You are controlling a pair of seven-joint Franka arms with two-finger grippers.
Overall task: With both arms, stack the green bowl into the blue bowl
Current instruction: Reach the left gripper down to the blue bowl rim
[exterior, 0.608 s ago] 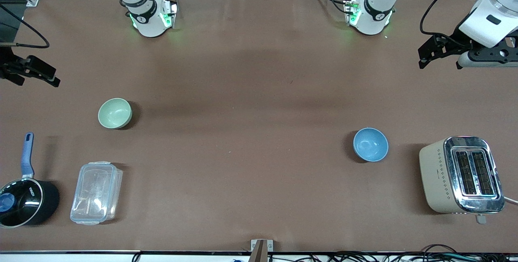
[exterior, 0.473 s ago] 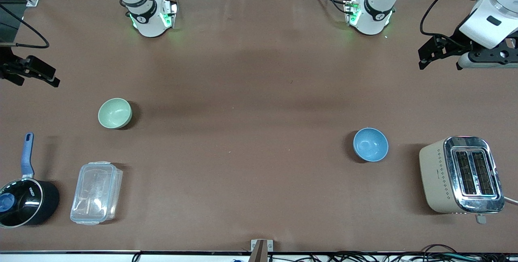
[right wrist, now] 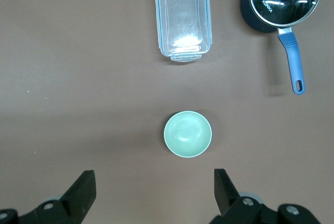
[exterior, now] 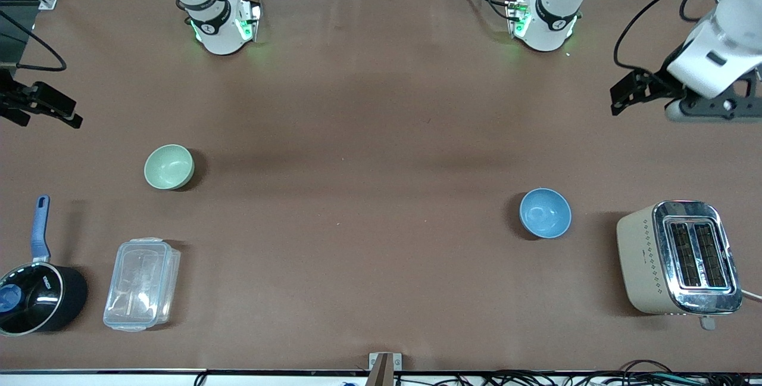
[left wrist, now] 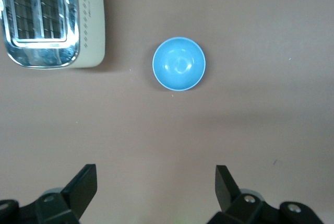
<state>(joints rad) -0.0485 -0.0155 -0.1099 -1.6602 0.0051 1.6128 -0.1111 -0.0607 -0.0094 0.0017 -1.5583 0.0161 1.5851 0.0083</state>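
Right wrist view: green bowl (right wrist: 188, 134) on table, apart from spread right tool (right wrist: 151, 195).

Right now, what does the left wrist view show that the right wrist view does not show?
Only the left wrist view shows the blue bowl and the toaster. Only the right wrist view shows the green bowl, the clear lidded container and the black saucepan. Both show the brown table and an open gripper, left gripper and right gripper.
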